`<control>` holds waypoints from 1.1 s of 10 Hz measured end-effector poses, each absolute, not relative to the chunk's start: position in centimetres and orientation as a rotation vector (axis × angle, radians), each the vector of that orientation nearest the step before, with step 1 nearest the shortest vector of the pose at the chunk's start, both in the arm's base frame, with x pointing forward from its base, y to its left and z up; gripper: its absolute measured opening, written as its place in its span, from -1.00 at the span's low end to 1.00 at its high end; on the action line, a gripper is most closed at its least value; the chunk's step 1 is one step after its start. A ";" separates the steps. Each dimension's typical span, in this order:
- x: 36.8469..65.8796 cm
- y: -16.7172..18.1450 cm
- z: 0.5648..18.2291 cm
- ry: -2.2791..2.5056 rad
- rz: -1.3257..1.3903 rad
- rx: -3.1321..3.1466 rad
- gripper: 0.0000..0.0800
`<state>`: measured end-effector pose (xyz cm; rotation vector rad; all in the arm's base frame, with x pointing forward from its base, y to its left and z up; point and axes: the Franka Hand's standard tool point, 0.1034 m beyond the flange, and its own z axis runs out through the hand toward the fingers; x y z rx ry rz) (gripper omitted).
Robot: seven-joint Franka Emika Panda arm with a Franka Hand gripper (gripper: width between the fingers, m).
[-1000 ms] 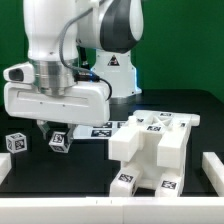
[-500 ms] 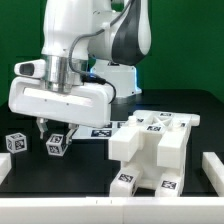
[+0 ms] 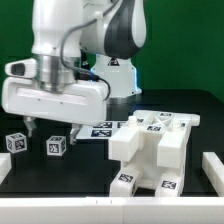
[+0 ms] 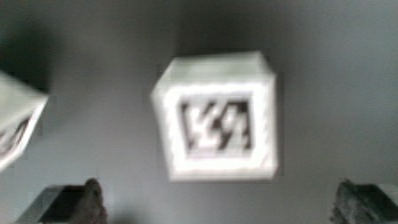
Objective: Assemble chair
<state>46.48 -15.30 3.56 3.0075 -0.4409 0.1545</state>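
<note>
**Desk:** How does the chair (image 3: 150, 150) look here?

**Photographer:** It is a chunky white structure at lower right of the exterior frame, standing on the black bench (image 3: 88, 172). Stepped blocks are joined together, with small black-and-white square tags on the upper faces and along the lower front. Two loose white cubes, the small block (image 3: 55, 146) and the second block (image 3: 14, 142), sit at lower left, each tagged.

**Desk:** And the jaws?

**Photographer:** Apart, hanging over the small block beneath the white arm (image 3: 70, 45). In the wrist view the dark fingertips (image 4: 71, 203) stand wide of it, touching nothing.

**Desk:** Anything readable?

**Photographer:** Only tag patterns. The marker board (image 3: 100, 128) lies at centre frame. A black triangle mark (image 3: 114, 62) on the arm's base is too small to read.
</note>
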 end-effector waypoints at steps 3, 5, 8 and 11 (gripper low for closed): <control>49.0 -17.1 5.6 -0.436 -0.260 3.110 0.62; 49.8 -16.6 5.6 -0.355 -0.392 3.116 0.62; 49.7 -15.3 5.2 -0.191 -0.558 3.151 0.62; 49.2 -15.0 4.8 -0.178 -0.846 3.125 0.62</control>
